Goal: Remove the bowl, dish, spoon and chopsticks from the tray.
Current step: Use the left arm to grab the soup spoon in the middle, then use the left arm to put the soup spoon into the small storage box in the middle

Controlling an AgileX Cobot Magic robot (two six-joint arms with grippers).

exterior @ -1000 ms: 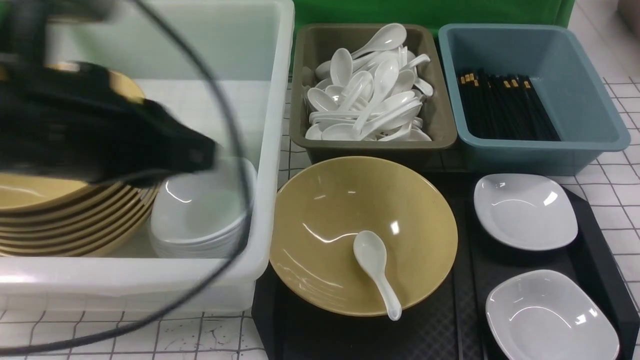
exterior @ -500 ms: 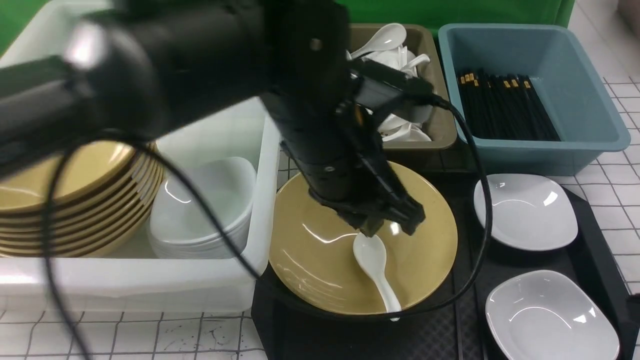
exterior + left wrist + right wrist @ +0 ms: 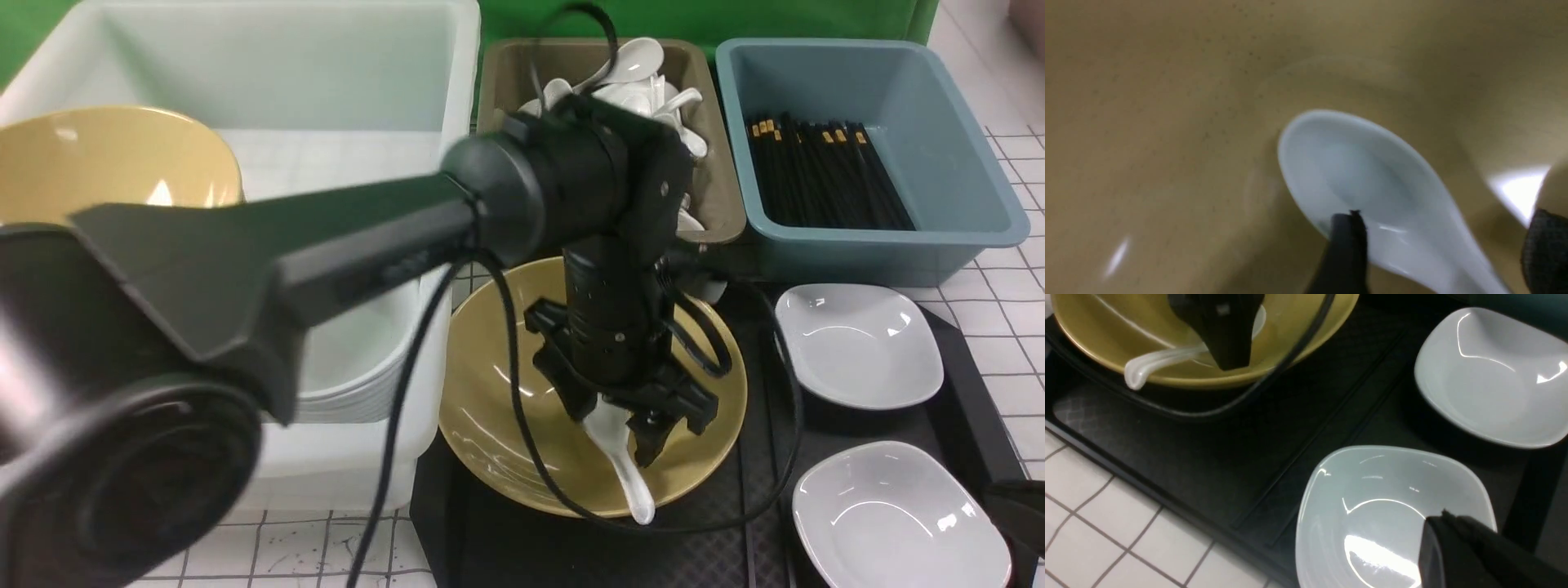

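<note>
The mustard-yellow bowl (image 3: pixel 490 408) (image 3: pixel 1167 122) sits on the left half of the black tray (image 3: pixel 571 547) (image 3: pixel 1208 449). The white spoon (image 3: pixel 630 483) (image 3: pixel 1363 175) lies inside it, with its handle over the near rim. My left gripper (image 3: pixel 620 429) (image 3: pixel 1445 245) hangs open in the bowl, one finger (image 3: pixel 1345 253) on each side of the spoon's neck. Two white dishes (image 3: pixel 857 343) (image 3: pixel 898 514) rest on the tray's right half. My right gripper (image 3: pixel 1443 516) is shut and empty just over the nearer dish (image 3: pixel 1380 514). The chopsticks do not show on the tray.
A large white tub (image 3: pixel 445 106) at the left holds stacked yellow bowls (image 3: pixel 106 159) and white dishes. Behind the tray stand an olive tub (image 3: pixel 718 208) of white spoons and a blue tub (image 3: pixel 971 163) of black sticks. The left arm (image 3: pixel 343 237) crosses the white tub.
My left arm has swung from the white tub over to the yellow bowl and dropped toward the spoon. Its gripper has gone from shut to open. The right gripper's tip has appeared at the lower right.
</note>
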